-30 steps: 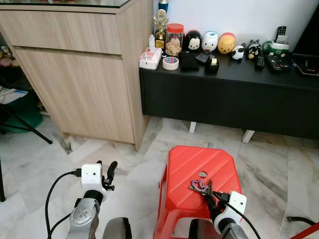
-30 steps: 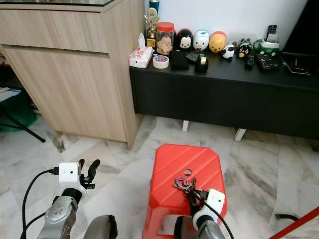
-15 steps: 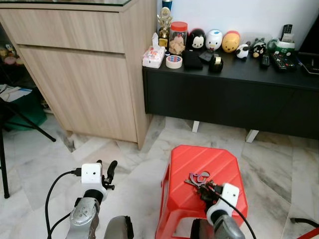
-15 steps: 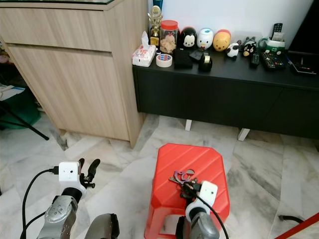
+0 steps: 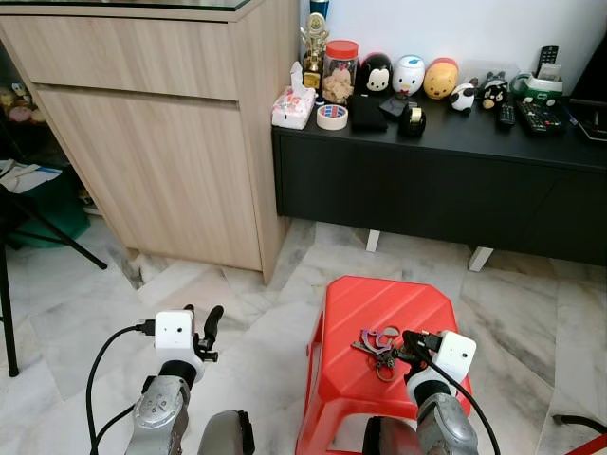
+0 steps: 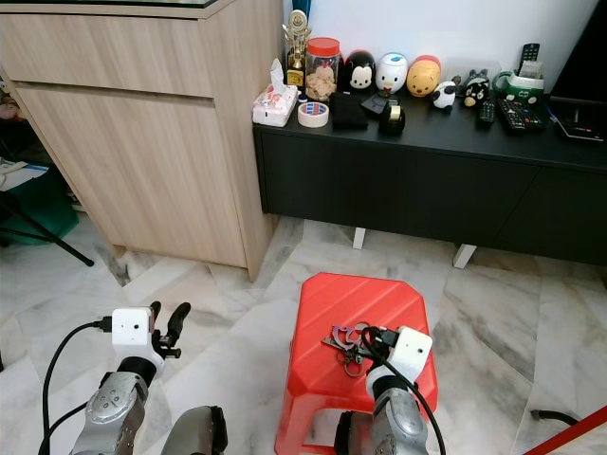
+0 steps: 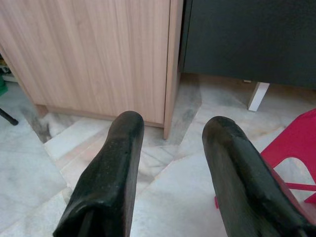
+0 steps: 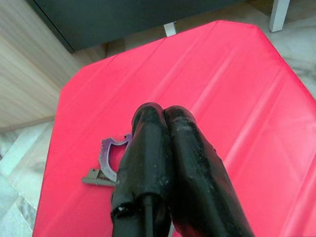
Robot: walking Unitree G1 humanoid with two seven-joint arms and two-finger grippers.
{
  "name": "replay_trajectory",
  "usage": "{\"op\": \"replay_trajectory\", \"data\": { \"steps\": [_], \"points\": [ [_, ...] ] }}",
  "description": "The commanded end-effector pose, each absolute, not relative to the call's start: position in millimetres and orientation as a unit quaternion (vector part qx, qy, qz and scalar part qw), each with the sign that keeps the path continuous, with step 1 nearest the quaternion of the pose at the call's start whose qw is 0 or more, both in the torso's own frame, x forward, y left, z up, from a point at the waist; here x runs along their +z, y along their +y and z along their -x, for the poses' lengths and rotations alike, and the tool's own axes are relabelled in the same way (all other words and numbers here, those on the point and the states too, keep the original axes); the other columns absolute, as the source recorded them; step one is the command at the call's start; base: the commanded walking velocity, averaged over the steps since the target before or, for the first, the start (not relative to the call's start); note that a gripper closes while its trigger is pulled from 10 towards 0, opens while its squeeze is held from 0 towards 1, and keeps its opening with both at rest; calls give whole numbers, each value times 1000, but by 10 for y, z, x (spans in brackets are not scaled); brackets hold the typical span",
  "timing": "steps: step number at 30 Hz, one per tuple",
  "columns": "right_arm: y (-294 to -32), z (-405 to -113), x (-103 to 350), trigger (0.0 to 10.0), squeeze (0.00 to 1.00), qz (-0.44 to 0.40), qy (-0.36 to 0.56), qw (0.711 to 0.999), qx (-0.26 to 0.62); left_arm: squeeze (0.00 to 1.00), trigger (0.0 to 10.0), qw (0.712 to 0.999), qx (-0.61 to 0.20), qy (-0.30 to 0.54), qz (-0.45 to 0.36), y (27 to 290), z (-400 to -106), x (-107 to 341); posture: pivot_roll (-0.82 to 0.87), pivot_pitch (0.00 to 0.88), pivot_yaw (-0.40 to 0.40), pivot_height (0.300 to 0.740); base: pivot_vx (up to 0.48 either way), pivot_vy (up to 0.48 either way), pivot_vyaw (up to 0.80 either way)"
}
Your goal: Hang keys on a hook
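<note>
1. On top of the red stool (image 5: 375, 308), slightly toward its near edge, lies the bunch of keys (image 5: 376, 342), a purple-tinted tag and a ring showing among them.
2. From the keys, the right gripper (image 5: 408, 347) sits at about 3 o'clock, just beside them; whether it touches them I cannot tell.
3. Its two black fingers (image 8: 168, 163) are pressed together with no gap, and the wrist view shows the keys' purple piece and one key blade poking out from behind them against the red seat.
4. Well off at 9 o'clock from the stool, the left gripper (image 5: 202, 327) hangs over the marble floor (image 5: 114, 303), its fingers (image 7: 108, 173) spread wide with nothing between them.
5. At 12 o'clock beyond the stool stands a low black cabinet (image 5: 446, 180), its top crowded with a jar, a tape roll, round toy figures and remote controls.
6. At 10 o'clock from the stool rises a tall wooden cabinet (image 5: 161, 142), flush against the black one.
</note>
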State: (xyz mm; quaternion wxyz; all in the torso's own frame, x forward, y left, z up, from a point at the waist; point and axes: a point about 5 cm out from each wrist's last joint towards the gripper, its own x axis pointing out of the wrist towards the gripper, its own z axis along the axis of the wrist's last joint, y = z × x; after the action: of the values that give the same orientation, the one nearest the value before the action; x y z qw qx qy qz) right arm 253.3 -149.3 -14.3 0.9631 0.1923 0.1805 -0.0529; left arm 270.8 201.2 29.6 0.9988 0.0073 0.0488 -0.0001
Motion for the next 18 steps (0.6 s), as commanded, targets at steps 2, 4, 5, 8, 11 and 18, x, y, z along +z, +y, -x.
{"op": "replay_trajectory", "data": {
  "steps": [2, 4, 5, 8, 11, 18],
  "points": [
    [-1367, -2460, -199, 10000, 749, -219, 200, 954, -36, 0, 10000, 998, -6, 62, -14, 2011, -2704, 262, 75, 36, -33, 601, 0, 0, 0],
    [-1347, -2449, -214, 10000, 1000, -232, 207, 950, -31, 0, 10000, 998, -6, 62, -14, 2010, -2703, 262, 75, 36, -33, 601, 0, 0, 0],
    [-1333, -2443, -224, 10000, 1000, -237, 213, 947, -26, 0, 10000, 998, -6, 62, -15, 2010, -2703, 262, 76, 36, -32, 601, 0, 0, 0],
    [-1327, -2438, -238, 10000, 1000, -215, 224, 950, -13, 0, 10000, 998, -6, 62, -15, 2011, -2704, 260, 76, 36, -32, 601, 0, 0, 0],
    [-1315, -2438, -270, 10000, 1000, -137, 247, 959, 16, 0, 10000, 998, -6, 63, -15, 2012, -2705, 259, 76, 38, -33, 601, 0, 0, 0],
    [-1307, -2507, -238, 10000, 1000, -58, 241, 967, 61, 0, 10000, 998, -7, 67, -14, 2012, -2707, 251, 76, 38, -32, 601, 0, 0, 0]
  ]
}}
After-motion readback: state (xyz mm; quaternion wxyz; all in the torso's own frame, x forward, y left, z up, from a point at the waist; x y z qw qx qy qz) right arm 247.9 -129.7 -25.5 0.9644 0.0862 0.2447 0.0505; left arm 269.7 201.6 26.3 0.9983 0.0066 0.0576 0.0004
